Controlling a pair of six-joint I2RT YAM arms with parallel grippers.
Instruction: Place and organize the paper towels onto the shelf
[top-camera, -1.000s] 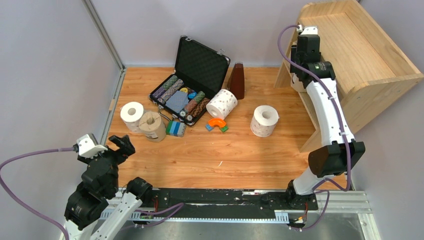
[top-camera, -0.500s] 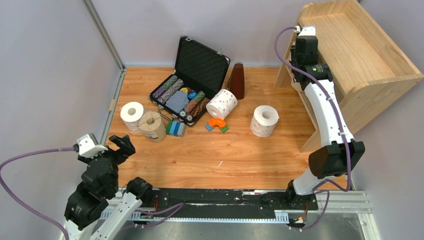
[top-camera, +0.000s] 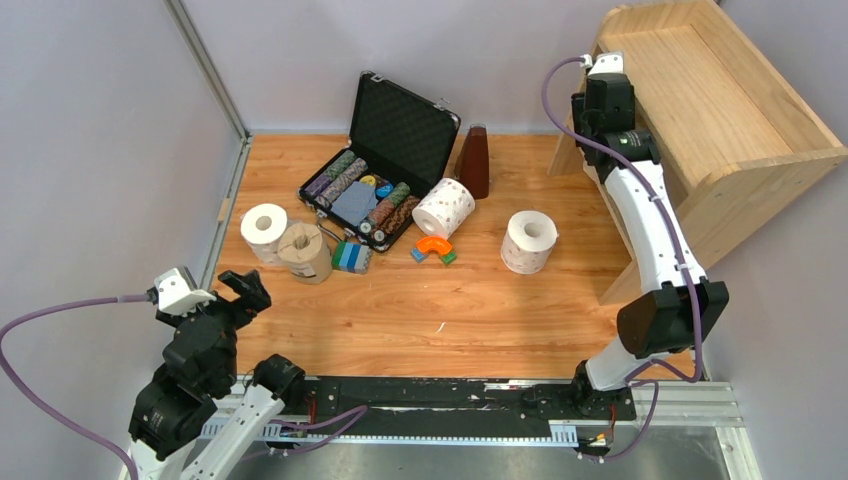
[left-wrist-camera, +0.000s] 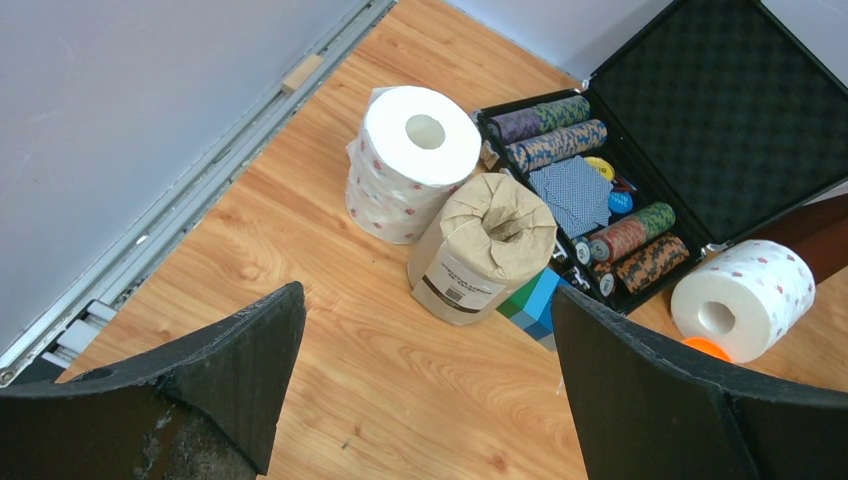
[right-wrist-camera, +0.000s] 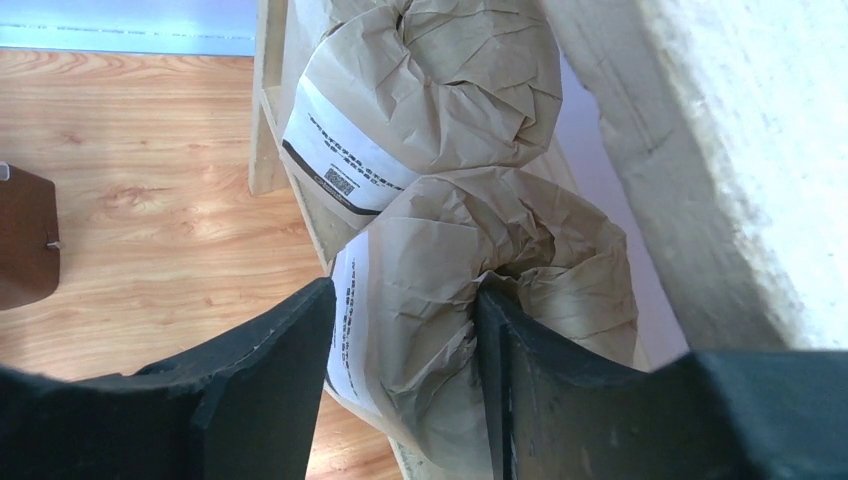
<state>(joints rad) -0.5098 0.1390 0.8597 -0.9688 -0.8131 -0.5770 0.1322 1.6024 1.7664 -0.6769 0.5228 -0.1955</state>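
Note:
My right gripper (right-wrist-camera: 400, 330) is opening on a tan-wrapped paper towel roll (right-wrist-camera: 420, 290), one finger on its labelled side and one in its twisted top. The roll is at the inner level of the light wood shelf (top-camera: 720, 110), against a second tan roll (right-wrist-camera: 430, 90). On the table stand a white roll (top-camera: 263, 228) and a tan roll (top-camera: 305, 250) at the left, a white roll (top-camera: 445, 208) lying on its side, and a white roll (top-camera: 529, 241) upright. My left gripper (top-camera: 245, 290) is open and empty near the table's front left, short of the left pair (left-wrist-camera: 485, 245).
An open black case of poker chips (top-camera: 385, 170) sits at the back middle with a dark brown metronome (top-camera: 474, 160) beside it. A blue-green block (top-camera: 351, 257) and an orange piece (top-camera: 434, 246) lie near the case. A grey wall with a rail (left-wrist-camera: 200, 190) runs along the left.
My right wrist has barely moved at the shelf's left end with the tan roll. The left arm and the table's rolls have not moved.

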